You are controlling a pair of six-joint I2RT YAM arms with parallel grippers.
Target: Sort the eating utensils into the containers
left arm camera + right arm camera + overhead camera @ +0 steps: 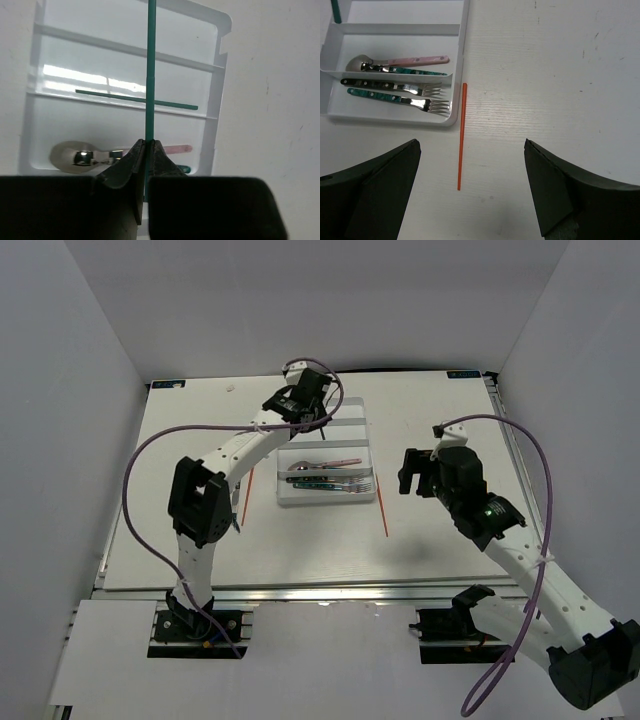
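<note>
left pincer [147, 145]: clamped on thin teal chopstick [150, 75], above white divided plastic tray [220, 65], across its dividers
placing: turn it parallel to second teal chopstick [135, 99] in tray, release low
right pincer [471, 150]: spread, right of tray

The tray [220, 100] is plain white. The teal chopstick [150, 60] running up the centre of the left wrist view matches a second teal chopstick [100, 94] crossing behind it. The spoon [360, 62] is silver with a pale pink handle. One fork [370, 83] has a black handle with silver rivets, the other fork [375, 95] a mottled teal one. Mid-frame in the right wrist view is an orange-red chopstick [462, 135], on a white table [560, 75] with faint grain and dark specks. At the bottom of that view the fingers [375, 190] are black. The cables [145, 450] are purple.
</note>
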